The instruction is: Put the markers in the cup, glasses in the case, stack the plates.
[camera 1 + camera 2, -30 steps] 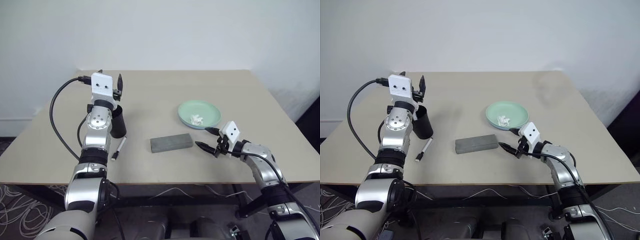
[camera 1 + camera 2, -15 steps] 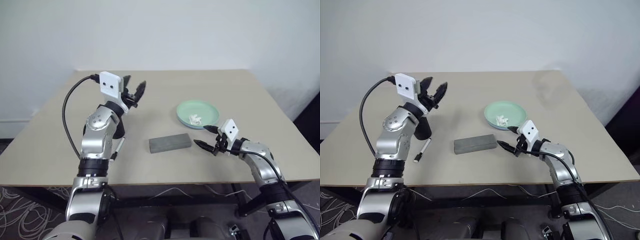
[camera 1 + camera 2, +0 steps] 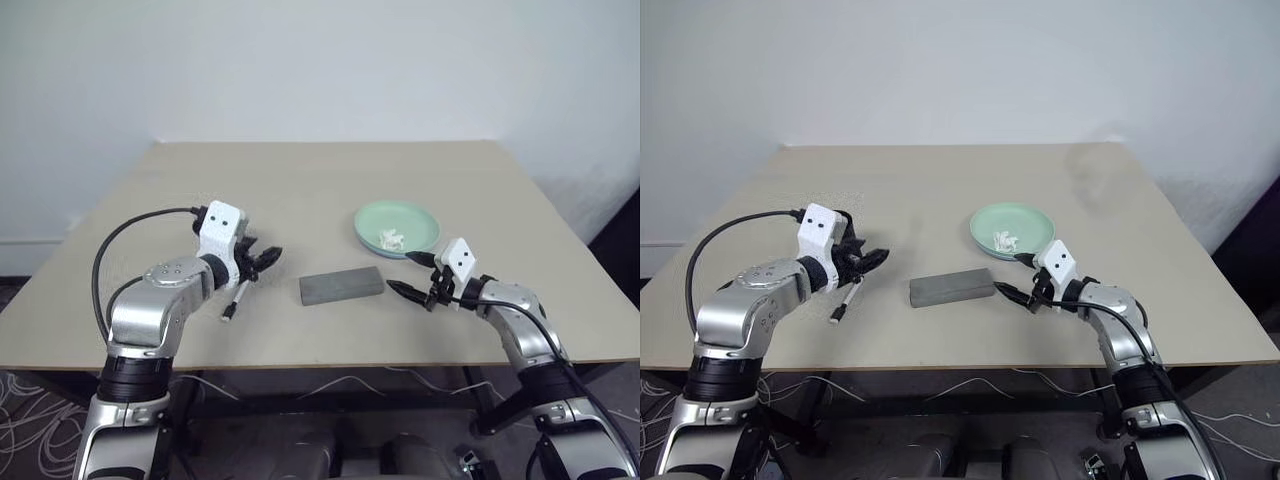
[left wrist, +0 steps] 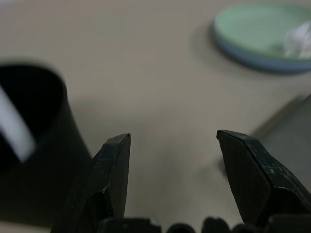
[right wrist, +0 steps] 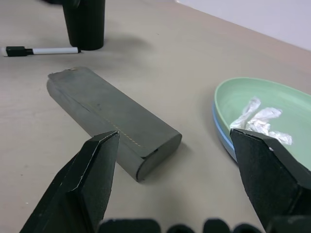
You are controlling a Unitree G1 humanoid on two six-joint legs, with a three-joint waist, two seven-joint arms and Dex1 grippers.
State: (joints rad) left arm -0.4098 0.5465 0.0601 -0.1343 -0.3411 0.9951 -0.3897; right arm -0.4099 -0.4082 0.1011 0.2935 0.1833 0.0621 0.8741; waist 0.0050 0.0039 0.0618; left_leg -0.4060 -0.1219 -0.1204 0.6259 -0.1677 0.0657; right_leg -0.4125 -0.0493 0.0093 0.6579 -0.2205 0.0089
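On the beige tabletop one slim white marker with a black cap lies flat, just beside the left gripper, whose two black fingers stand apart with nothing between them. The matte black tapered cup sits right next to that gripper, and in the left wrist view a white stick, most likely the other marker, leans inside it.

The lying marker looks light, stiff and smooth, so it may roll or slip; I would take it across the middle of the barrel, from above, not at the cap.

The grey flat rectangular case rests closed near the middle of the table, well apart from the cup. It looks rigid and a little heavier; a pale stitched line runs across it, and I can see no glasses, so I cannot tell whether they are inside.

The right gripper hovers near the case's end, its fingers spread wide and empty.

Beyond it the mint green shallow plate already sits on the light blue one, whose rim peeks out beneath. A crumpled bit of clear wrapping lies in the green plate. The plates look hard and slick, best gripped at the rim.

No brand, label or writing is readable on anything here.
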